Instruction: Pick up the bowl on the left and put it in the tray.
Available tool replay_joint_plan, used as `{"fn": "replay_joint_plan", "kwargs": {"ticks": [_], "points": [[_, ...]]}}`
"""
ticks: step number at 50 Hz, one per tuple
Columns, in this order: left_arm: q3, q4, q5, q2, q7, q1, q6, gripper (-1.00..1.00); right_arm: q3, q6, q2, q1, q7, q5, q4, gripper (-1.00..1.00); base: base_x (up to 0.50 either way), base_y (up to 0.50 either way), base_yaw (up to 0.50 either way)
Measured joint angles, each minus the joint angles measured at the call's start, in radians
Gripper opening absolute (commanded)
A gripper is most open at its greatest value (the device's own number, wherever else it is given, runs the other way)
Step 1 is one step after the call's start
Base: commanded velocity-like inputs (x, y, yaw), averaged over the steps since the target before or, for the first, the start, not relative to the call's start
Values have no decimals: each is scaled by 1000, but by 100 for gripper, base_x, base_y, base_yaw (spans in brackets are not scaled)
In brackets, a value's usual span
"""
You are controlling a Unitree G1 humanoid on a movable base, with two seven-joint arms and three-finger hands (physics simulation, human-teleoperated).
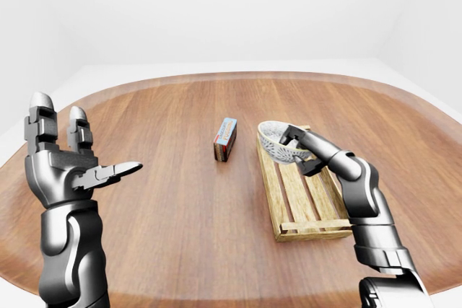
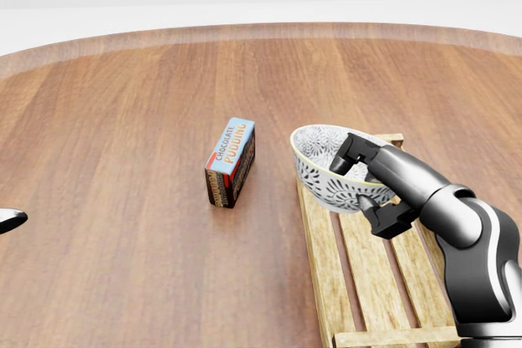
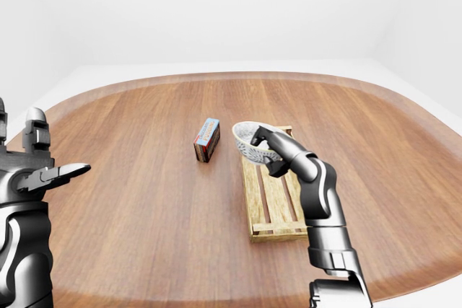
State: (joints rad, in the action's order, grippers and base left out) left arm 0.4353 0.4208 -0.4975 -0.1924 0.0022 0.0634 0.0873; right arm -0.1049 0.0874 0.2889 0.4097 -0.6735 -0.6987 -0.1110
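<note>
My right robot hand [image 2: 364, 187] grips the bowl [image 2: 328, 164], one finger hooked over its rim and another pressed against its outer wall; the bowl is white with a dark speckled pattern, tilted so its opening faces the upper right of the head view; it sits at the upper left corner of the tray [image 2: 359, 279], over the tray's far end, and I cannot tell whether its base touches the slats; the tray is a pale wooden slatted crate lying right of centre on the desk [image 2: 122, 120], a round brown wooden top; left of the bowl, apart from it, a small box [image 2: 231, 160] marked chocolate pudding lies on the desk, near the middle of the head view; my left robot hand [image 1: 68, 160] is raised at the left edge of the left-eye view, fingers spread wide and holding nothing, well apart from everything on the desk.
</note>
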Motion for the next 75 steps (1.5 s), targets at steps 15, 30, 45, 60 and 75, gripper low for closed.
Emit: {"fn": "replay_joint_plan", "kwargs": {"ticks": [15,30,45,60,75], "points": [[0,5,1,2,-1,-3,0,100,-1,0,17,-4,66,7,-55,-100,0,0,0],[-4,8,4,6,-3,-5,0,100,1,0,29,-2,121,-58,-92,-100,0,0,0],[-2,6,0,4,-2,-2,0,100,16,0,17,11,172,-145,-148,-100,0,0,0],[-1,7,-4,2,0,-1,0,100,40,0,-13,16,240,-186,-237,-100,0,0,0],[-1,14,-5,3,2,-3,0,100,51,0,-27,13,280,-198,-274,-100,0,0,0]]}}
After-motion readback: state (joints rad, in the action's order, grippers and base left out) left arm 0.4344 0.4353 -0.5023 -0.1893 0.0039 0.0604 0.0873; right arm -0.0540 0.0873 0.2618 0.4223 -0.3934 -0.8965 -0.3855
